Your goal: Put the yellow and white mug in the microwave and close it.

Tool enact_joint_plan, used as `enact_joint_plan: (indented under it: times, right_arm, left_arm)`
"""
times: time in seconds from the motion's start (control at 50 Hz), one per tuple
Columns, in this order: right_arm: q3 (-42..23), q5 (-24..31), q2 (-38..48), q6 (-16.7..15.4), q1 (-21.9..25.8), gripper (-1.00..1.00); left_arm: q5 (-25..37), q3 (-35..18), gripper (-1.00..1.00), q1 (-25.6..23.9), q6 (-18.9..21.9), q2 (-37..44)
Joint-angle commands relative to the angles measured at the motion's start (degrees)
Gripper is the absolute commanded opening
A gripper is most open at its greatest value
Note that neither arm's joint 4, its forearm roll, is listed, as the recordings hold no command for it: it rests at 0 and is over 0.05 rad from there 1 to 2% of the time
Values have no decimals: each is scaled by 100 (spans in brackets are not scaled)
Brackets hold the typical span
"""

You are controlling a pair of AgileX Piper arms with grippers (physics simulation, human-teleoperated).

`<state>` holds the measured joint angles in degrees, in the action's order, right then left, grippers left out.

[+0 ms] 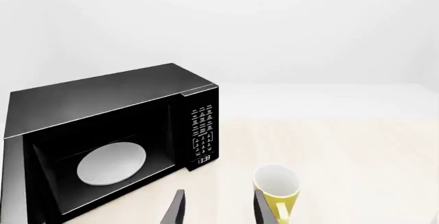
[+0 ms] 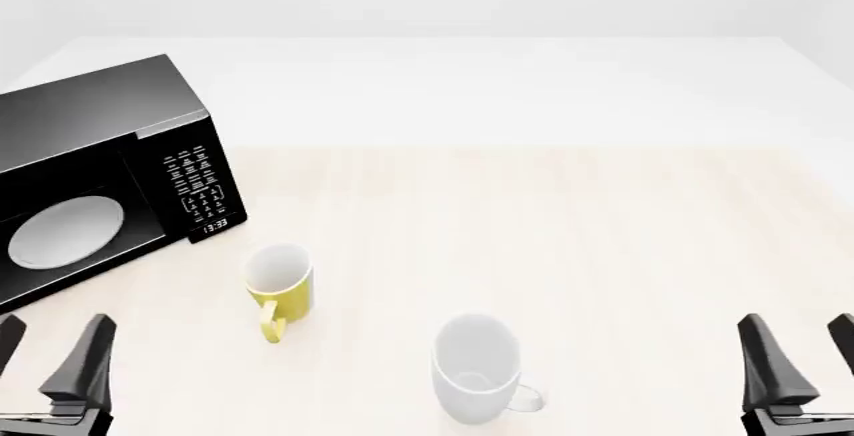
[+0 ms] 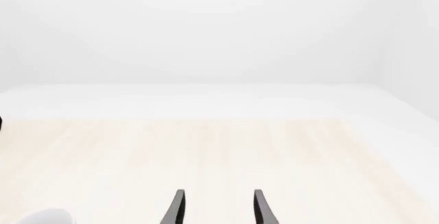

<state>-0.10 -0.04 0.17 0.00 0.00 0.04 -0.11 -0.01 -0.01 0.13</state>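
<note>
The yellow and white mug (image 2: pixel 279 286) stands upright on the pale wood table, handle toward the near edge, just in front of the microwave's button panel. The black microwave (image 2: pixel 94 106) sits at the far left with its cavity exposed and the white turntable plate (image 2: pixel 64 230) showing. In the left wrist view the mug (image 1: pixel 276 185) sits just beyond one fingertip, and the microwave (image 1: pixel 103 95) with its plate (image 1: pixel 112 163) lies ahead. My left gripper (image 2: pixel 47 346) (image 1: pixel 219 208) is open and empty at the near left edge. My right gripper (image 2: pixel 810 348) (image 3: pixel 218 208) is open and empty at the near right.
An all-white mug (image 2: pixel 477 366) lies near the front middle of the table, between the two grippers; its rim (image 3: pixel 44 216) shows in a corner of the right wrist view. The microwave's door edge (image 1: pixel 14 183) stands swung out on the hinge side.
</note>
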Motion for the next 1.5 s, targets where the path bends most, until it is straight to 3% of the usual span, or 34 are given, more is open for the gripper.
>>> enact_joint_plan:
  times: [0.02, 0.52, 0.78, 0.94, 1.0, 1.1, 1.4, 1.5]
  right_arm:
    - [-15, -7, 26, -1, 0, 100]
    - [-15, -7, 24, -1, 0, 100]
    - [-15, -8, 22, -1, -1, 100]
    - [-15, -8, 22, -1, 0, 100]
    - [-15, -8, 21, -2, 0, 100]
    - [-15, -8, 22, -1, -2, 100]
    - [-15, -8, 21, -1, 0, 100]
    - [-15, -8, 22, -1, -1, 100]
  left_arm:
    - [21, -22, 100, -6, -6, 15]
    - [260, -109, 100, -224, 266, -7]
    - [610, -224, 100, -559, 185, 17]
    - [495, -279, 100, -697, 91, 406]
    - [215, -225, 100, -989, 100, 776]
    - [-100, -345, 100, -1009, 39, 1245]
    - [29, -623, 100, -1212, -93, 1772]
    - [-145, -729, 100, -1235, -330, 2390]
